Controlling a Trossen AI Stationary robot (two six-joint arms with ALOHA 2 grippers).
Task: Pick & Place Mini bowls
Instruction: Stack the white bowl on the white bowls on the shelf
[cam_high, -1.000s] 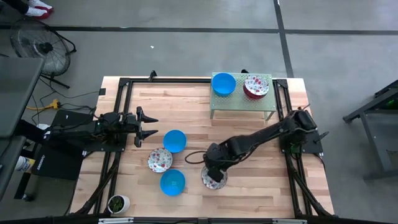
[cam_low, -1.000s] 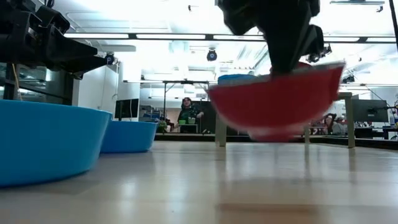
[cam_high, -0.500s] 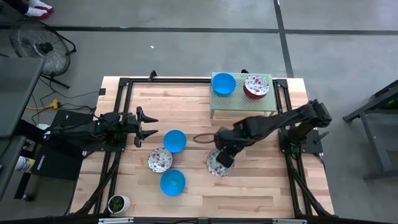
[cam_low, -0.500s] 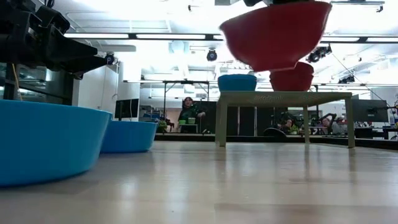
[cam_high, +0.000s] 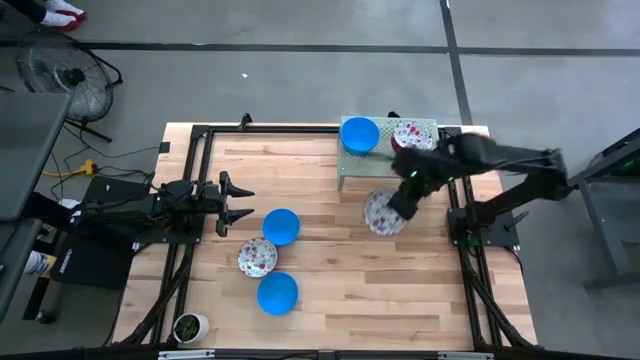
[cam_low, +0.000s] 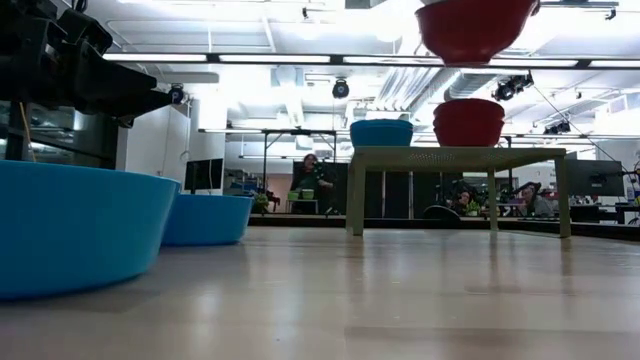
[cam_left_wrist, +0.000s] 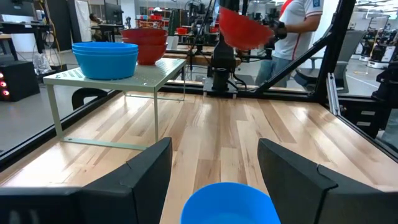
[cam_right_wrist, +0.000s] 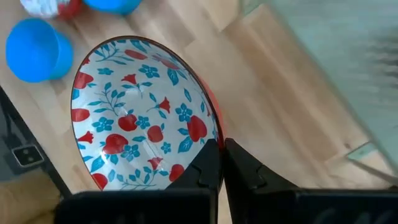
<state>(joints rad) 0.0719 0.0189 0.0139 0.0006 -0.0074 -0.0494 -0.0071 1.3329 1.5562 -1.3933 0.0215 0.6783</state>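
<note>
My right gripper (cam_right_wrist: 222, 146) is shut on a floral mini bowl (cam_high: 383, 212), white with red flowers inside and red outside. It hangs high over the table, just in front of the green stand (cam_high: 388, 165), and shows at the top of the low view (cam_low: 476, 25). On the stand sit a stack of blue bowls (cam_high: 359, 134) and a stack of floral bowls (cam_high: 411, 137). Two blue bowls (cam_high: 281, 226) (cam_high: 277, 293) and one floral bowl (cam_high: 257, 257) rest on the table. My left gripper (cam_high: 240, 200) is open and empty at the table's left. My right gripper pinches the bowl's rim (cam_right_wrist: 214, 134), one finger (cam_right_wrist: 208, 165) inside the bowl and the other (cam_right_wrist: 239, 168) outside on the red wall. The bowl is lifted clear of the table and tilted, its patterned inside turned partly toward the wrist camera.
A small white cup with a green plant (cam_high: 188, 326) stands at the near left corner. Black frame rails (cam_high: 190, 200) run along the table's left and right sides. People show in the room beyond the table (cam_left_wrist: 298, 31).
My right gripper has lifted the floral bowl from the table's near middle, high above the table. It has carried the bowl toward the far right, up to the green stand's front, and the bowl has tipped as it rose.
</note>
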